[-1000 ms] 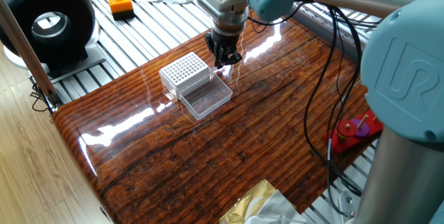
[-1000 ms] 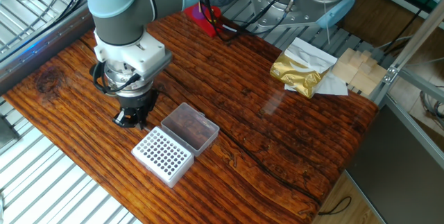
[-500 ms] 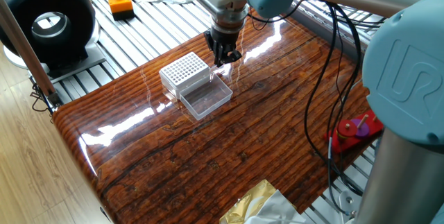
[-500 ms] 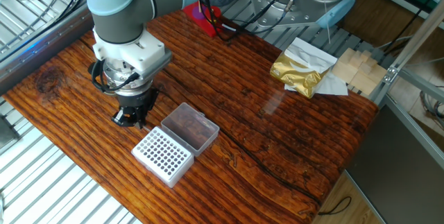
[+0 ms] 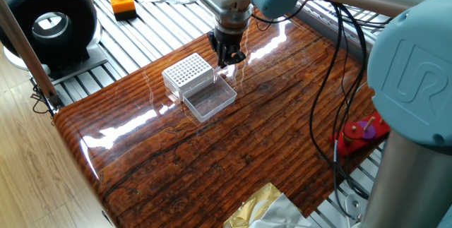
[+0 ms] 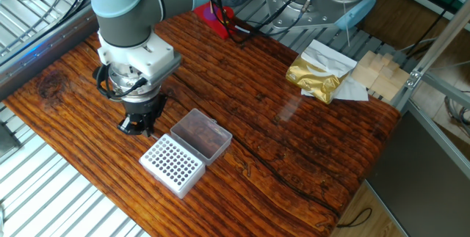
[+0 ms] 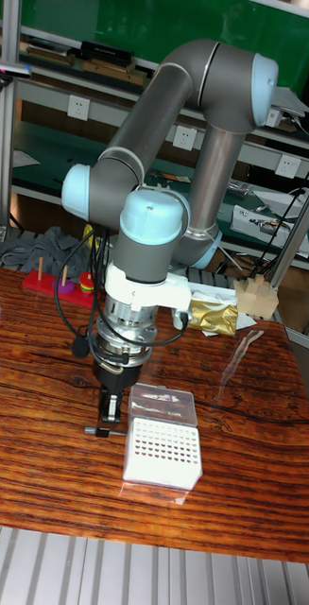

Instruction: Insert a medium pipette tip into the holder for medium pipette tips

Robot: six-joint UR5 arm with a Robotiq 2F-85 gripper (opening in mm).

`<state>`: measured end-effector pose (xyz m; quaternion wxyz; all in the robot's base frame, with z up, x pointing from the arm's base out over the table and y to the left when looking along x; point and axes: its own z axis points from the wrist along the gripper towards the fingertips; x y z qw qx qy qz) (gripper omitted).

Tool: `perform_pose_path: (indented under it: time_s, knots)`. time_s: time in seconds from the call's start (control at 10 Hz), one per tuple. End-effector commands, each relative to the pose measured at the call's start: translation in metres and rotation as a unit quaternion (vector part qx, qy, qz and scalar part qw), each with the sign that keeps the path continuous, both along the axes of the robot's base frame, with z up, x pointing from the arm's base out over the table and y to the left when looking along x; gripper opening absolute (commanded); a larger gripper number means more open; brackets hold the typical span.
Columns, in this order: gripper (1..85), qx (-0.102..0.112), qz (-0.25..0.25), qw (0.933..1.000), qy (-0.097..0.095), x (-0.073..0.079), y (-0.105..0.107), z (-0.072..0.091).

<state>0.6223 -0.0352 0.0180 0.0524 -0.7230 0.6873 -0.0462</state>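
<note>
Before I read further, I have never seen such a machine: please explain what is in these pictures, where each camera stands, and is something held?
The grey and blue machine is a robot arm. Its black tool, the grasping part, hangs low over a wooden table, beside a holder for pipette tips: a clear box with a white grid of holes, its clear lid lying open next to it. Two cameras look down at the table from opposite sides; the third, taller picture looks at the arm from the front. In that view the tool reaches almost to the wood, left of the holder. Whether it grips a tip is too small to tell. A gold foil bag lies near one table edge.
</note>
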Motion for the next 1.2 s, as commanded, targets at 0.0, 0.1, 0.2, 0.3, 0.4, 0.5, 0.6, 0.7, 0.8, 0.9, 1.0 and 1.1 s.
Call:
perform_pose_path:
  time_s: [0.0, 0.1, 0.2, 0.3, 0.4, 0.5, 0.6, 0.7, 0.8, 0.9, 1.0, 1.1]
  knots:
    - [13.0, 0.001, 0.001, 1.0000, -0.005, 0.005, -0.002, -0.005]
    - [13.0, 0.005, 0.001, 1.0000, -0.007, 0.006, -0.001, -0.011]
    - [13.0, 0.006, 0.000, 1.0000, -0.008, 0.007, -0.002, -0.013]
    - [13.0, 0.003, 0.000, 1.0000, -0.009, 0.007, -0.003, -0.013]
    - [13.0, 0.006, 0.000, 0.9999, -0.010, 0.008, -0.002, -0.014]
    - [13.0, 0.004, -0.003, 1.0000, -0.006, 0.007, -0.003, -0.016]
    - [13.0, -0.003, 0.003, 1.0000, -0.009, 0.008, -0.007, -0.016]
    - [13.0, -0.004, 0.004, 0.9999, -0.011, 0.009, -0.007, -0.016]
    - [13.0, -0.001, 0.004, 0.9999, -0.010, 0.008, -0.005, -0.016]
    - [13.0, -0.002, 0.004, 1.0000, -0.009, 0.008, -0.006, -0.016]
    - [13.0, -0.002, 0.004, 1.0000, -0.009, 0.008, -0.006, -0.017]
    - [13.0, -0.002, 0.004, 0.9999, -0.010, 0.009, -0.006, -0.017]
